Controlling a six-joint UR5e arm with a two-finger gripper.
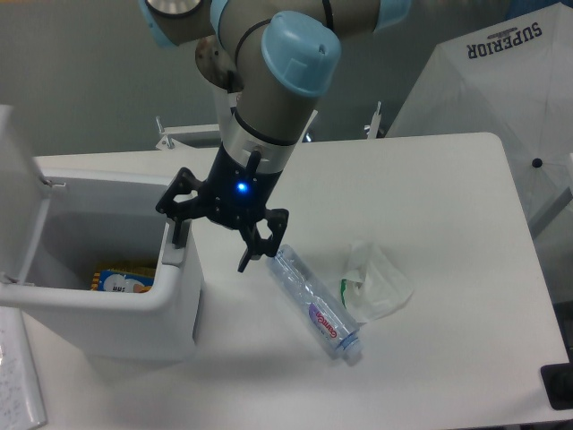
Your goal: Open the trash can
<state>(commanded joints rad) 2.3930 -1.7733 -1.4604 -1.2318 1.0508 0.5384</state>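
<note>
The trash can [175,305] is a big white boxy bin at the left of the table. Its lid [16,193] stands swung up at the far left edge, so the inside shows, with a blue and yellow package [124,279] at the bottom. My gripper [213,253] is open, spread over the bin's right rim. One finger [179,235] rests on the grey push tab [173,253], the other finger [252,257] hangs just outside the bin, over the table. Nothing is held.
A clear plastic bottle [313,305] lies on the white table [430,206] just right of the gripper, beside a crumpled clear wrapper [376,279]. A paper sheet [18,381] lies at the bottom left. A white umbrella [501,90] stands beyond the table's right side.
</note>
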